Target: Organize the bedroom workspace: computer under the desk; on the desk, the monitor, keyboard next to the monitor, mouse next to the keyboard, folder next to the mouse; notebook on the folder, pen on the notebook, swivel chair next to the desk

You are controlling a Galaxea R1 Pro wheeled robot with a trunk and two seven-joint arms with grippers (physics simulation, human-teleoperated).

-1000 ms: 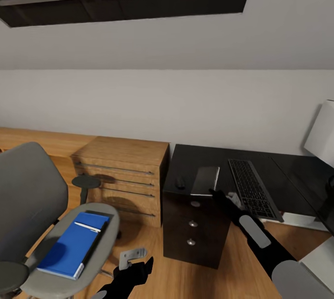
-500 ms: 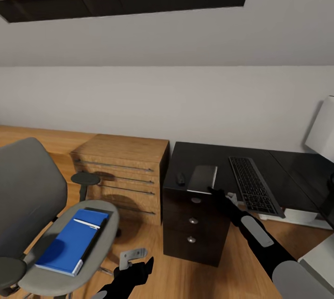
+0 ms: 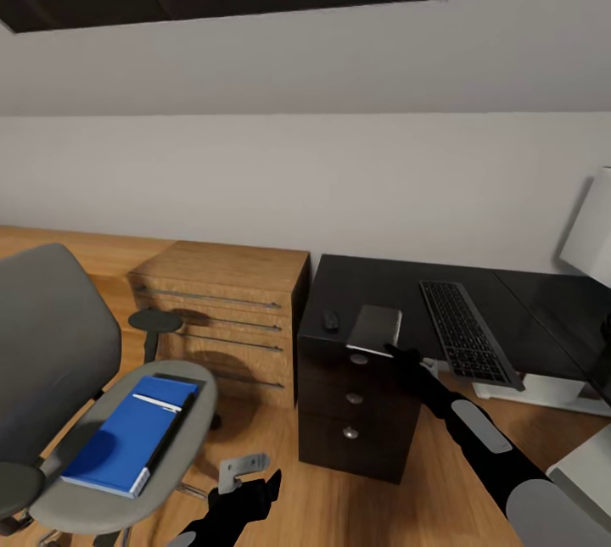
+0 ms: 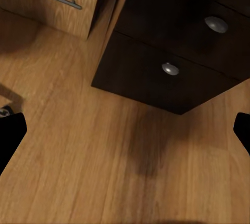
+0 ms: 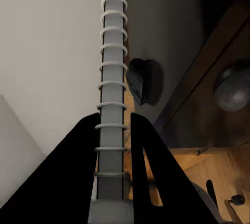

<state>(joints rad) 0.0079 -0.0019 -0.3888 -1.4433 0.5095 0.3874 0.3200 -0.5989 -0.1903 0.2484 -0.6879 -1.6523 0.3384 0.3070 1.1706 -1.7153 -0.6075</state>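
In the head view the right tool (image 3: 397, 351) sits just right of centre, at the near edge of the desk (image 3: 390, 288). It is closed on the notebook (image 3: 375, 328), which it grips by the near edge. The notebook is above the desk's left end, over the drawer unit (image 3: 356, 411), and I cannot tell whether it touches the top. In the right wrist view the black fingers (image 5: 83, 172) clamp the notebook's white spiral spine (image 5: 111, 88), one on each side. The mouse (image 3: 330, 321), small and dark, lies on the desk just left of the notebook; in the right wrist view it shows as a dark lump (image 5: 141, 81) beside the spine.

The keyboard (image 3: 465, 332) lies on the desk to the right of the notebook, running back toward the wall. A white lampshade shows at the right edge of the frame.

The chair (image 3: 59, 377) stands at lower left, well apart from the right tool. On its seat lies the blue folder (image 3: 119, 443), with the pen (image 3: 158, 401) resting on the folder's far end.

The left tool (image 3: 251, 488) hangs at the bottom of the frame, between chair and drawer unit, over the wood floor (image 3: 339, 505). Its fingers stand wide apart with nothing between them; the left wrist view shows their tips (image 4: 10, 135) at either edge, with floor and two drawer knobs (image 4: 170, 69) between. A wooden dresser (image 3: 225, 309) stands left of the desk against the wall.
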